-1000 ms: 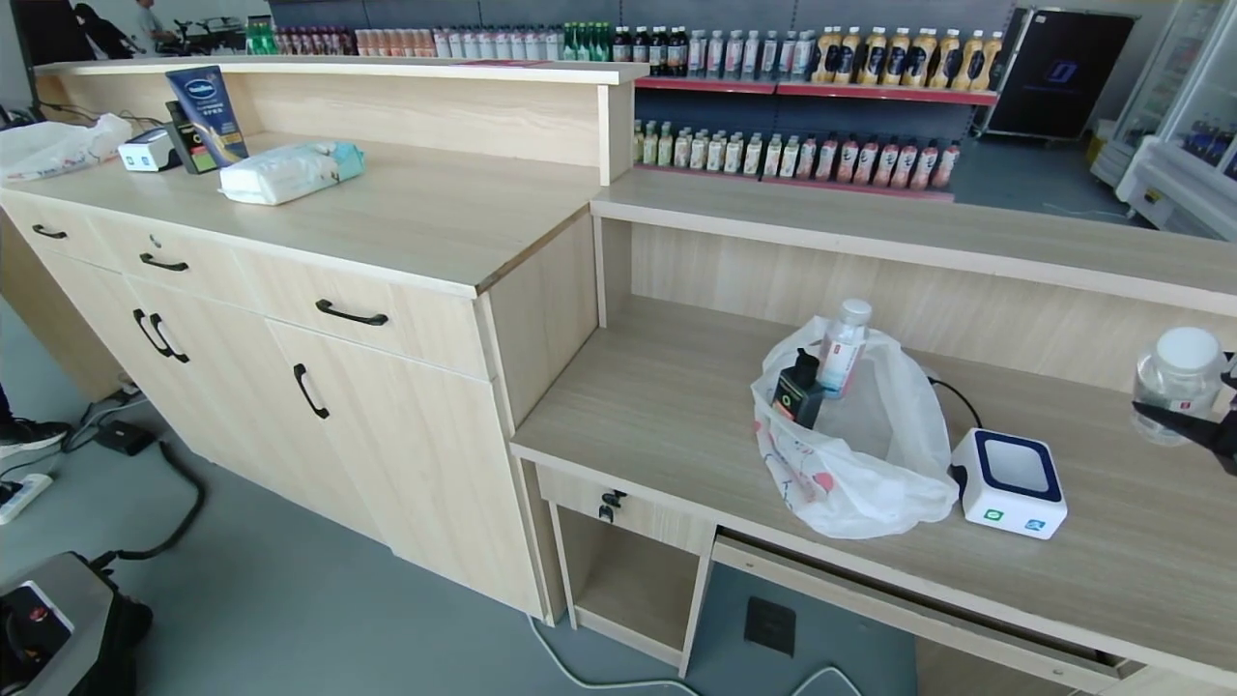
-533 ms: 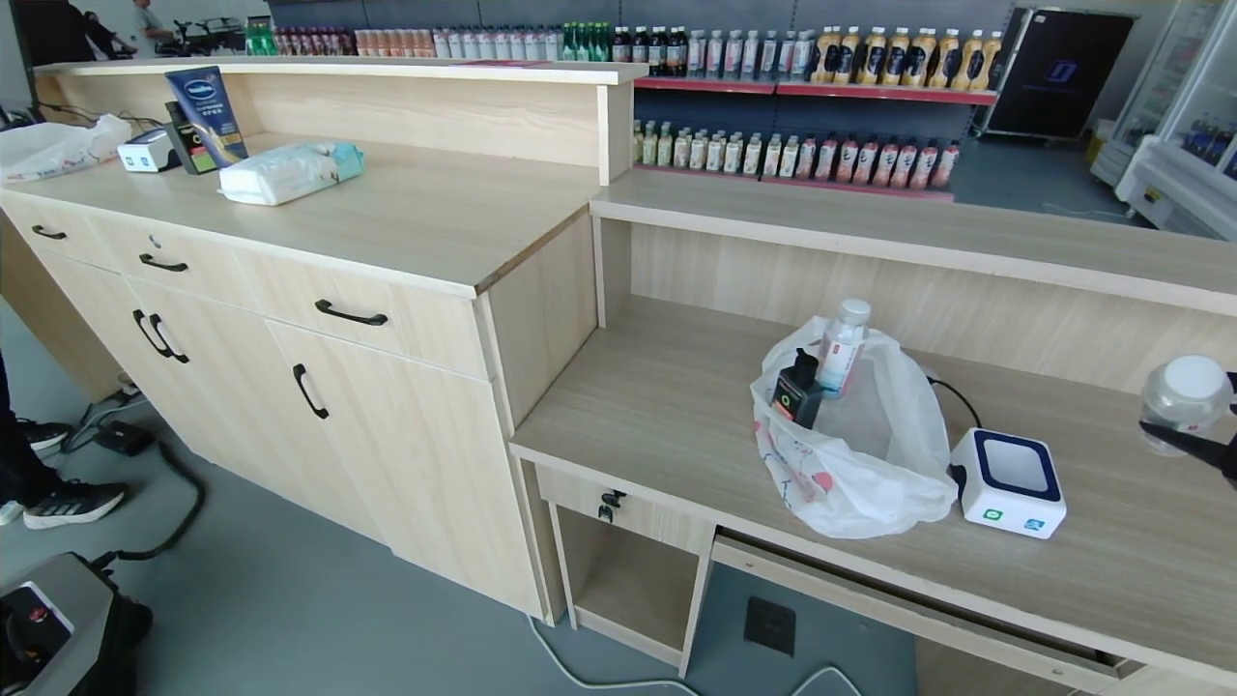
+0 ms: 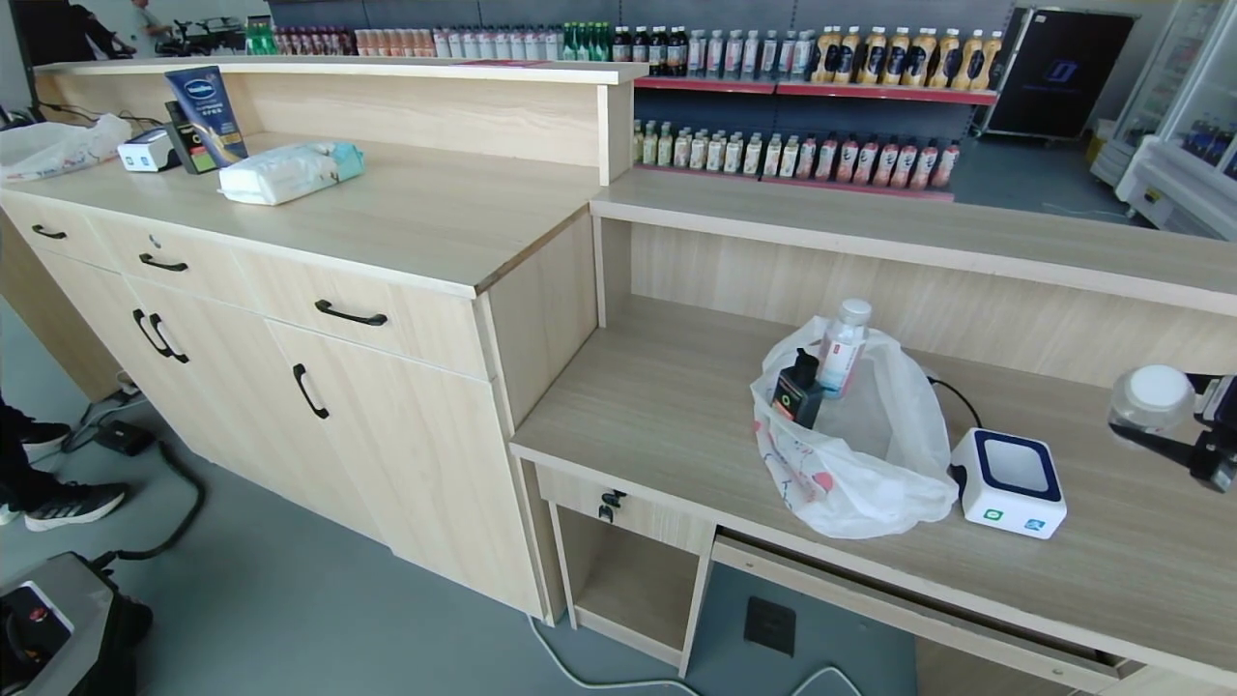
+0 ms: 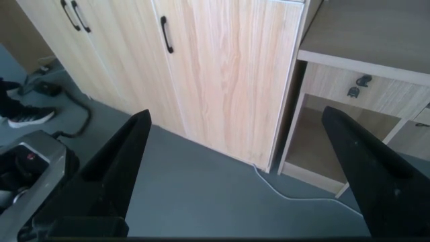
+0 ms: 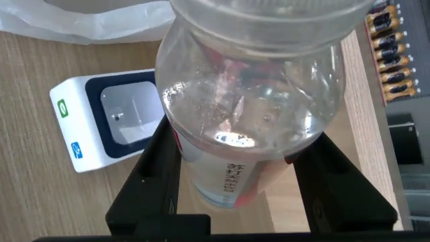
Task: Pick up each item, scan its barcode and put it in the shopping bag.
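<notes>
My right gripper (image 3: 1191, 437) is shut on a clear water bottle (image 3: 1146, 402) with a white cap, held above the right end of the low desk (image 3: 667, 406). In the right wrist view the bottle (image 5: 252, 114) sits between both black fingers (image 5: 151, 181), tilted over the desk beside the white barcode scanner (image 5: 111, 124). The scanner (image 3: 1010, 481) stands just right of the white shopping bag (image 3: 860, 474), which holds a white-capped bottle (image 3: 843, 348) and a black item (image 3: 796, 389). My left gripper (image 4: 242, 168) hangs open over the floor by the cabinet doors.
A raised ledge (image 3: 908, 227) overhangs the back of the desk. The scanner's black cable (image 3: 952, 391) runs behind the bag. The higher counter (image 3: 406, 208) at left carries a tissue pack (image 3: 290, 172), a blue tube (image 3: 205, 111) and another scanner (image 3: 147, 150).
The right gripper has lowered the water bottle and shifted it a little left toward the scanner, tipping it. The bag, scanner and left arm have not moved.
</notes>
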You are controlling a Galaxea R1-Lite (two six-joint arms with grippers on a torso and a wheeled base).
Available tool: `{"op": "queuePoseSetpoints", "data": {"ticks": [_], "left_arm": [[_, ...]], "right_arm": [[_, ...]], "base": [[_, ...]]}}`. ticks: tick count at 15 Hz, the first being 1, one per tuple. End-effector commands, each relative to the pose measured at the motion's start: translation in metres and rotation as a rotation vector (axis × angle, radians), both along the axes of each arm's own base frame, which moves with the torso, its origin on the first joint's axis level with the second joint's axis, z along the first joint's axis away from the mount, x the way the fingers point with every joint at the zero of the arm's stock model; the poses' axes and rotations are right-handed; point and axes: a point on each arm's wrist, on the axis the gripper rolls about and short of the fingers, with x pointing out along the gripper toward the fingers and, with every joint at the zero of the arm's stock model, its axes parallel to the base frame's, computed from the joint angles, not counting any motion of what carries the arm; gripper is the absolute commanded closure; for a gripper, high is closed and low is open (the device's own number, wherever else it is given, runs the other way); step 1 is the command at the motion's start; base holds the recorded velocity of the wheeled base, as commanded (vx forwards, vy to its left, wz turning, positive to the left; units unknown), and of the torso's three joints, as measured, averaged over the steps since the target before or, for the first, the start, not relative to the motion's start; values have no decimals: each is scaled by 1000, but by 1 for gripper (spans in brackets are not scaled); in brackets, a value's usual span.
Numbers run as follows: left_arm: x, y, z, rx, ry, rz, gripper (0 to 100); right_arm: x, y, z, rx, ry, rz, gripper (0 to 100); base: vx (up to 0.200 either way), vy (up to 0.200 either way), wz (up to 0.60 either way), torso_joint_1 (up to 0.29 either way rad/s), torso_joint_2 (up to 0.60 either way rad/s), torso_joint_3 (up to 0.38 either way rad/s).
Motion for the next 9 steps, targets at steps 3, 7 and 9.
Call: {"op": "queuePoseSetpoints", "data": {"ticks": [3,7,9], "left_arm": [[0,0,0,0,0,0,0],[0,0,0,0,0,0,0],[0,0,0,0,0,0,0]], "right_arm": [[11,7,-13,8,15,62,100],[19,9,-18,14,23,82,100],[25,13,-22,18,30,99,100]], "base": [[0,0,0,0,0,0],[0,0,0,0,0,0],[0,0,0,0,0,0]]}}
